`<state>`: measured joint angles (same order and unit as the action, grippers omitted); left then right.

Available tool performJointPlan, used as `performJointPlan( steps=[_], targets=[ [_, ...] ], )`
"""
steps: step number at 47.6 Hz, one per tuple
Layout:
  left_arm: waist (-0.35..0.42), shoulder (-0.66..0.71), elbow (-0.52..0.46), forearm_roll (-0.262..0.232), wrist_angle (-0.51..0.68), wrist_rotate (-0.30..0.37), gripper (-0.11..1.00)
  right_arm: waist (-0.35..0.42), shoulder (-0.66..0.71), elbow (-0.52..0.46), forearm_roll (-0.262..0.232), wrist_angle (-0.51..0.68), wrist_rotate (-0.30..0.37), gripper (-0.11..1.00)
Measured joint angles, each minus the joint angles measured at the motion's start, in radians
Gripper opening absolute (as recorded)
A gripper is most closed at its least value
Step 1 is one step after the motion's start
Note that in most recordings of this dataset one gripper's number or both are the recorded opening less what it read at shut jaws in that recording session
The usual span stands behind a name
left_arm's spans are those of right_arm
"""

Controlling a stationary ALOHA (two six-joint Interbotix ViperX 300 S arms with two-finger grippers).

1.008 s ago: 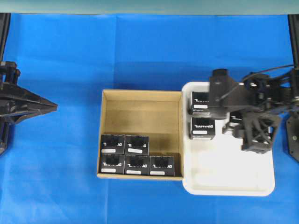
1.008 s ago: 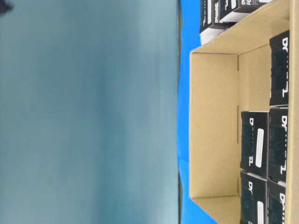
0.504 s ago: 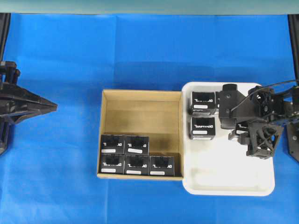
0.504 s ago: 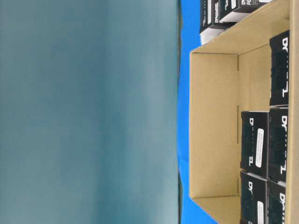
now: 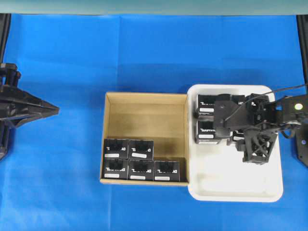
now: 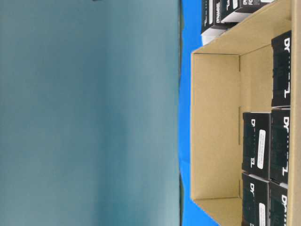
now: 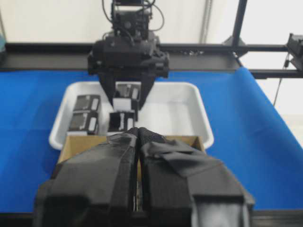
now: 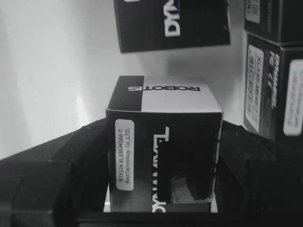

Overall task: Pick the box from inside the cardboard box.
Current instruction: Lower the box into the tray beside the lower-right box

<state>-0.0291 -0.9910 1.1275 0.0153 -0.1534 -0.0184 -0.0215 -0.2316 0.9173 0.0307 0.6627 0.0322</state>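
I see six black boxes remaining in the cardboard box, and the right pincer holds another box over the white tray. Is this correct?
Not quite: the cardboard box holds five black boxes, as the overhead view shows. The right pincer does hold a box over the white tray.

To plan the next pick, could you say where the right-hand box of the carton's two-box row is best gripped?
Come down from above. That box has only its right and far faces clear inside the cardboard carton; probably seat one finger there and wedge the other into a seam.
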Motion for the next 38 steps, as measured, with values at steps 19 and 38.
performJointPlan(
  steps=[19,38],
  targets=[
    [0.000,-0.002,-0.005,0.000,0.000,0.000,0.00,-0.025,0.086,-0.038,-0.003,-0.038,-0.044,0.62],
    [0.000,-0.002,-0.006,-0.002,0.000,0.000,0.00,-0.025,0.101,-0.049,-0.003,-0.031,-0.049,0.62]
  ],
)
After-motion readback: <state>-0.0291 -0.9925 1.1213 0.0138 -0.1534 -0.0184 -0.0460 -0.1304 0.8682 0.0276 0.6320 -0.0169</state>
